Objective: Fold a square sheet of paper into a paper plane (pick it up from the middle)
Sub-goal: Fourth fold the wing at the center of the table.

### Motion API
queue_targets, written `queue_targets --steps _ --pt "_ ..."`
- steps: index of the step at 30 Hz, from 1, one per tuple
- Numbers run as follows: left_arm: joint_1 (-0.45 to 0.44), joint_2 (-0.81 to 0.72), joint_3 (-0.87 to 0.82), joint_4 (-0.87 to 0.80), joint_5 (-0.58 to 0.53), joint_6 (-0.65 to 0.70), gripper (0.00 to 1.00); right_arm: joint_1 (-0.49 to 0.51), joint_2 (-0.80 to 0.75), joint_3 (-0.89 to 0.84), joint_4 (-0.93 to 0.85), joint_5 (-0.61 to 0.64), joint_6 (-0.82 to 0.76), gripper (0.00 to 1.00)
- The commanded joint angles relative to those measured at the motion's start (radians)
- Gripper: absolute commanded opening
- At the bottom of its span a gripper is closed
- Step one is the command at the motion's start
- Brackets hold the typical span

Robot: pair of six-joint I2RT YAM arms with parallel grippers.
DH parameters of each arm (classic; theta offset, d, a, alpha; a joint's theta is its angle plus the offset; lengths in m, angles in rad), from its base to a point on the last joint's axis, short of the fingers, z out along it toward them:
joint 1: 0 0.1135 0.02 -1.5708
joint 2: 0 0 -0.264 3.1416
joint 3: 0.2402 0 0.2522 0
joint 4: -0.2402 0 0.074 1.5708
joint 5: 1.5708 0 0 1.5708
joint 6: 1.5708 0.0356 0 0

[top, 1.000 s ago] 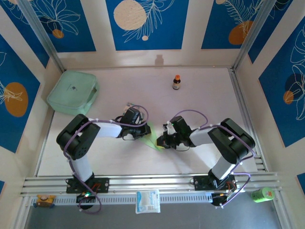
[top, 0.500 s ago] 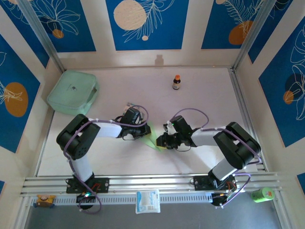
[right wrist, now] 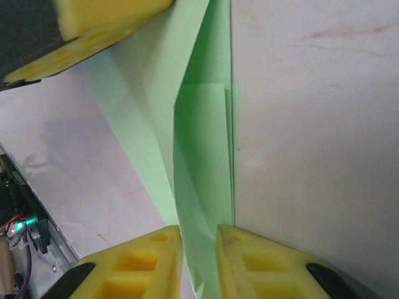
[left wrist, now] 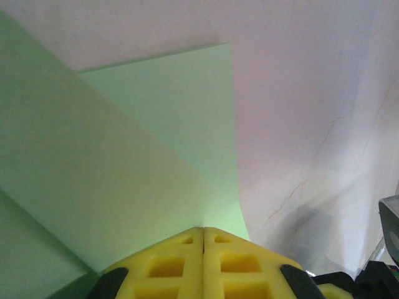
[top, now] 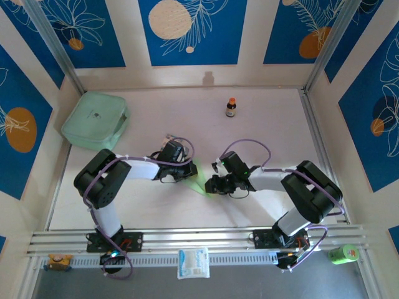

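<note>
The square sheet of paper (top: 201,180), pale lime-green and partly folded into a narrow strip, lies on the table between my two grippers. My left gripper (top: 191,169) is at its far end. In the left wrist view its jaws (left wrist: 203,229) are pressed together, tips against the paper (left wrist: 137,143), where a diagonal fold line runs to their seam. My right gripper (top: 212,185) is at the near end. Its jaws (right wrist: 199,233) stand slightly apart, with a raised fold of the paper (right wrist: 202,156) between them. A left finger (right wrist: 106,15) shows on the sheet's far end.
A mint-green plastic box (top: 95,119) sits at the back left. A small brown bottle (top: 231,107) stands at the back centre. A white packet (top: 192,262) and a green item (top: 343,253) lie by the front rail (top: 206,237).
My right gripper's jaws have parted from shut to slightly apart around the paper, and the right arm's elbow has swung outward to the right. The left arm has not moved.
</note>
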Motion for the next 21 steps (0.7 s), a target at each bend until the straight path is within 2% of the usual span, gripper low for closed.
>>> queue_targets --steps 1,8,15,21 --pt "-0.001 -0.007 -0.019 -0.024 -0.024 0.012 0.02 0.008 0.024 -0.001 -0.026 0.001 -0.011 0.20" --pt "-0.002 -0.005 -0.019 -0.021 -0.022 0.011 0.02 0.005 0.035 -0.006 -0.022 -0.007 -0.001 0.12" --pt "-0.001 -0.005 -0.020 -0.022 -0.024 0.010 0.02 -0.004 0.012 -0.006 -0.032 -0.023 0.002 0.18" --pt "-0.001 -0.004 -0.019 -0.022 -0.024 0.011 0.02 -0.009 -0.010 -0.027 -0.042 -0.052 -0.002 0.17"
